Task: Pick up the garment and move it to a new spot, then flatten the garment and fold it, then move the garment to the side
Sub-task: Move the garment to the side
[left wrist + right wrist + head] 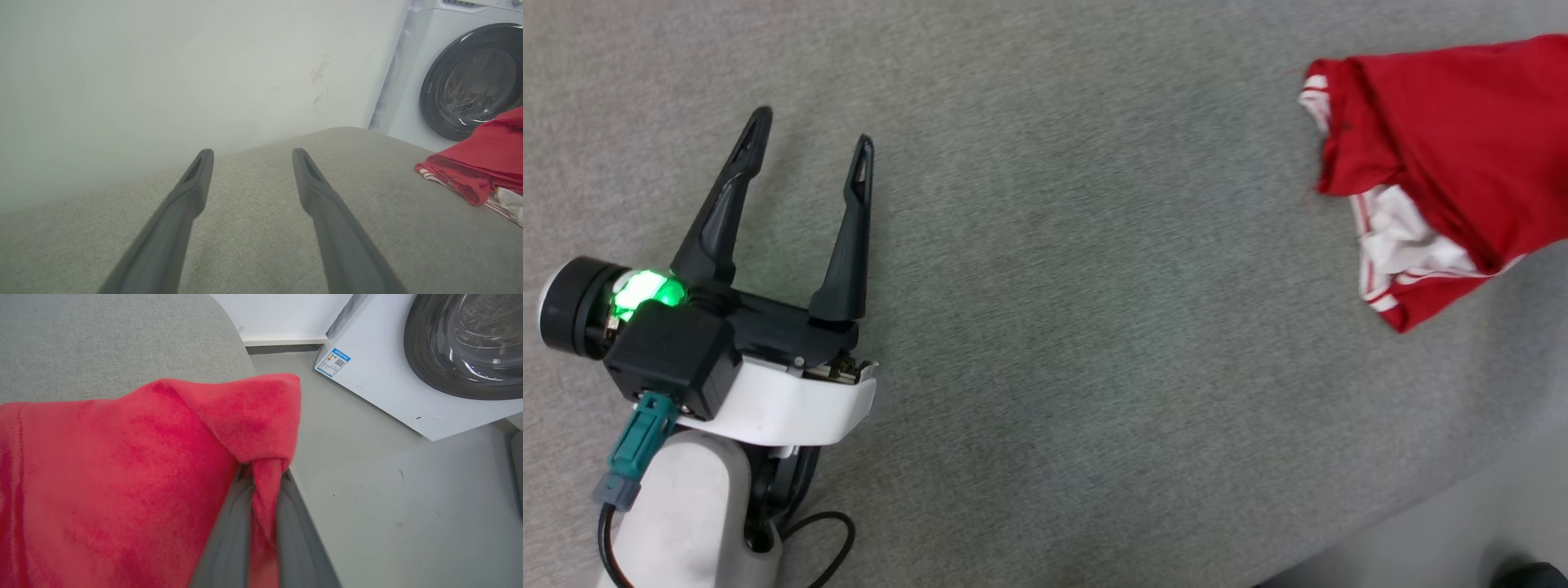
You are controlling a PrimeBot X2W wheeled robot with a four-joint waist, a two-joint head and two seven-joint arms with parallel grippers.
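Step in hand: the first one, I judge, picking the garment (1445,139) up and taking it to a new spot; flattening and folding are not yet begun.
Right pincer (263,477): clamped together on a gathered fold of red cloth, which bunches over its tips.
Left pincer (814,129): fingers wide apart, holding nothing, hovering above bare grey bench (1054,286), well apart from the cloth.
Garment: crumpled at the far right of the head view, red body uppermost, a white sleeve with striped trim showing underneath. No letters or number can be seen on it.
Next move: probably to let go of the cloth where it is, at the right side of the bench. The grip must open, and the held fold should come free of the fingers rather than drag into a tighter bunch.
Edges: the right wrist view shows the bench's rounded corner just beside the held fold, with floor (388,490) below and a washing machine (388,375) near.
Open room: a broad bare stretch lies between the left pincer and the cloth; a pale wall (163,81) bounds the far side.
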